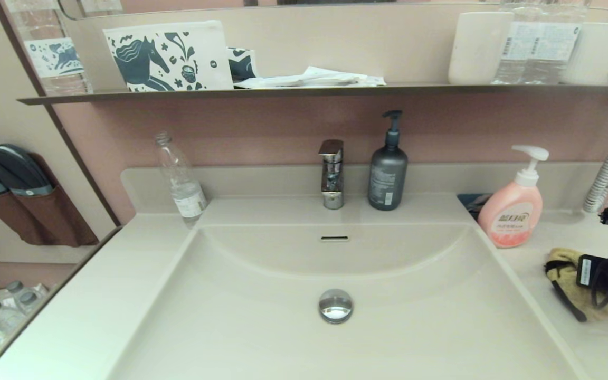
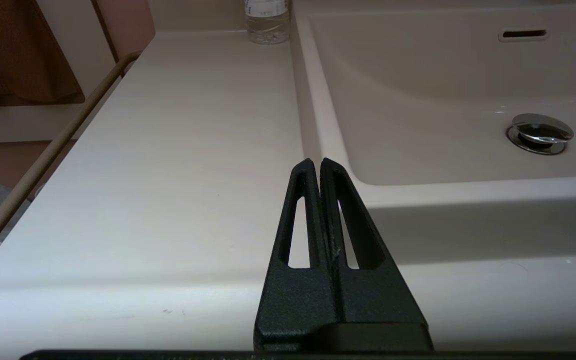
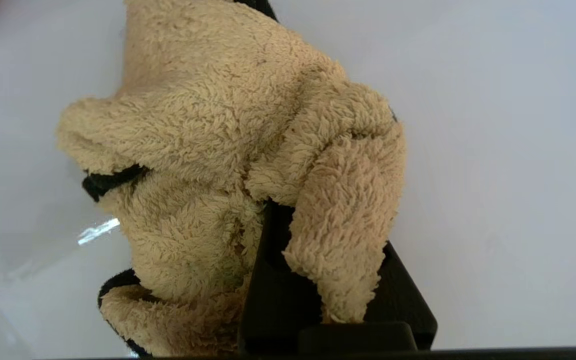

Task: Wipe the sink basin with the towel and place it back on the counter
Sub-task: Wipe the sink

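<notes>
**A:** Start with the big things. What fills the scene?

**B:** The counter point(image 1: 98, 295), a glossy cream-white vanity top with a low raised back edge. Sunk into it is the sink basin point(image 1: 262, 327), with its chrome drain plug point(image 1: 335, 305) in the middle of the floor and the slim overflow slot point(image 1: 334, 238) on the back wall. A thin dark wall shelf point(image 1: 283, 92) runs above, carrying a horse-print pouch point(image 1: 169, 55).

**A:** And along the back edge?

**B:** A chrome faucet point(image 1: 331, 174) at the centre, a grey pump bottle point(image 1: 388, 169) just beside it, a clear plastic bottle point(image 1: 180, 179) at the basin's back left corner, and a pink soap bottle point(image 1: 512, 208) on the right.

**A:** Where is the towel?

**B:** The towel point(image 1: 565, 274) lies bunched on the counter to the right of the basin, near the pink soap bottle and outside the basin. Its black edging trails toward the front.

**A:** The grippers?

**B:** The right gripper point(image 3: 318, 240) is down at the towel, its black fingers buried in the terry folds and pinched on a fold of cloth. The left gripper point(image 2: 316, 165) hangs above the counter at the basin's front left corner, fingers pressed together, holding nothing.
</notes>
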